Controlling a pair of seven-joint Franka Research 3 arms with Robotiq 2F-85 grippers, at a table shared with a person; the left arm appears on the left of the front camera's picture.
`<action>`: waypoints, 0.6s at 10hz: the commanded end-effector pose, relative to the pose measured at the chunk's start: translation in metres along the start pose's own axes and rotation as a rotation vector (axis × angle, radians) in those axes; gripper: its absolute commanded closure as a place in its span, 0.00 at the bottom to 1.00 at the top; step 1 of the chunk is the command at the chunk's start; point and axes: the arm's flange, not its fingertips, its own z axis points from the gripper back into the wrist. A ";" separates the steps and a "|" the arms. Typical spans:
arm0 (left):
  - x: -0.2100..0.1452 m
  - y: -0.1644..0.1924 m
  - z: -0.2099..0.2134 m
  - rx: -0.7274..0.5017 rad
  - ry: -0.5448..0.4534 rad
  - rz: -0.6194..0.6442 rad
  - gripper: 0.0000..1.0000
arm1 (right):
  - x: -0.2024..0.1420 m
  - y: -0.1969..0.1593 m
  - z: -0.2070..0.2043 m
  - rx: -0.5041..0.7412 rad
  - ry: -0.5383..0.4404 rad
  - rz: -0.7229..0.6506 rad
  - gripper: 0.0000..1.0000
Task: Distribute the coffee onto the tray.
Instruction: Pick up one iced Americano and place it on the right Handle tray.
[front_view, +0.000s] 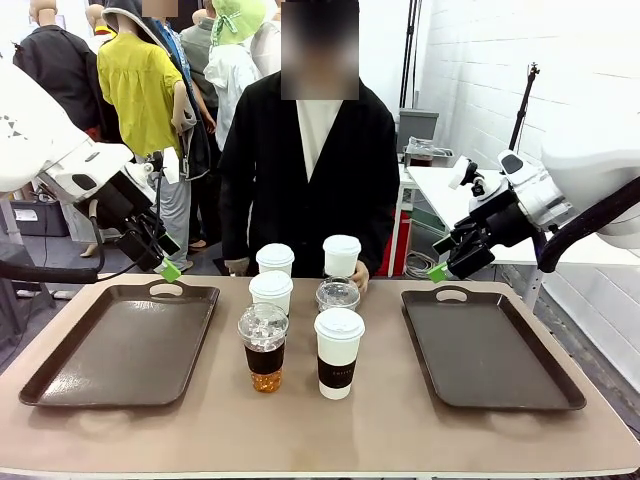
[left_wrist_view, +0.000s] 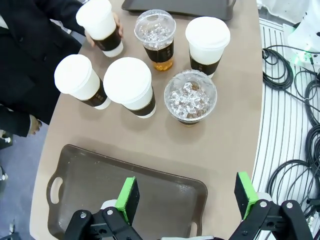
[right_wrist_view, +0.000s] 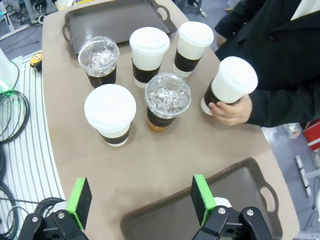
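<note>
Front view: left end effector (front_view: 169, 268), right end effector (front_view: 438, 270) aloft, jaws apart.

No readable text (sleeve print (front_view: 338, 371) blurred)

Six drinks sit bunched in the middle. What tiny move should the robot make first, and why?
Probably the left gripper, open over the left tray, should swing toward the near iced cup: it stands on the cluster's left side, nobody touches it, and no cup sits on a tray yet.
</note>
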 end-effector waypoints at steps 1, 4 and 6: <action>-0.001 0.002 0.000 -0.012 -0.021 -0.015 0.00 | 0.000 -0.003 -0.003 0.018 -0.022 0.013 0.00; -0.001 0.002 0.000 -0.012 -0.021 -0.015 0.00 | 0.000 -0.003 -0.003 0.018 -0.022 0.013 0.00; -0.001 0.002 0.000 -0.012 -0.021 -0.015 0.00 | 0.005 -0.013 0.003 0.001 0.059 0.023 0.00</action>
